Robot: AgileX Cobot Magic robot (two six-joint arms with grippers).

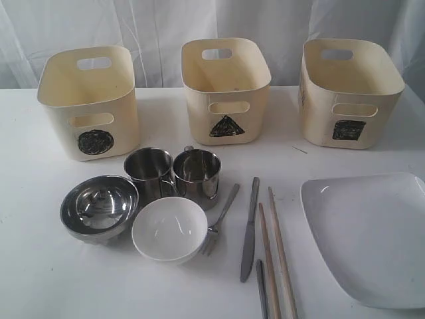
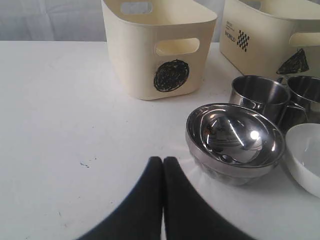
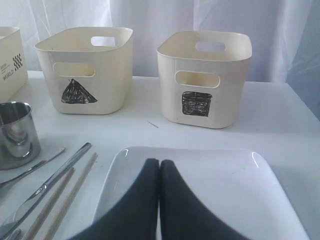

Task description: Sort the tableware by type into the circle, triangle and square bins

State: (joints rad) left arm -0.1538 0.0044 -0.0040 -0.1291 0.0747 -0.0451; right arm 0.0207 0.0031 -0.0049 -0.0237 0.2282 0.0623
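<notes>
Three cream bins stand at the back of the exterior view: circle bin [image 1: 89,100], triangle bin [image 1: 226,90], square bin [image 1: 348,93]. In front sit two steel mugs [image 1: 149,173] [image 1: 198,176], a steel bowl [image 1: 99,207], a white bowl [image 1: 169,229], a fork [image 1: 219,219], a knife [image 1: 250,229], chopsticks [image 1: 275,256] and the white plate [image 1: 372,236]. My left gripper [image 2: 163,161] is shut and empty beside the steel bowl [image 2: 235,142]. Above the plate [image 3: 210,185] hangs my right gripper [image 3: 159,163], shut and empty. Neither gripper shows in the exterior view.
A white curtain hangs behind the white table [image 1: 40,279]. The plate lies at the table's right side. A thin sliver [image 1: 300,150] lies between the triangle and square bins. A dark utensil tip [image 1: 261,289] lies by the chopsticks.
</notes>
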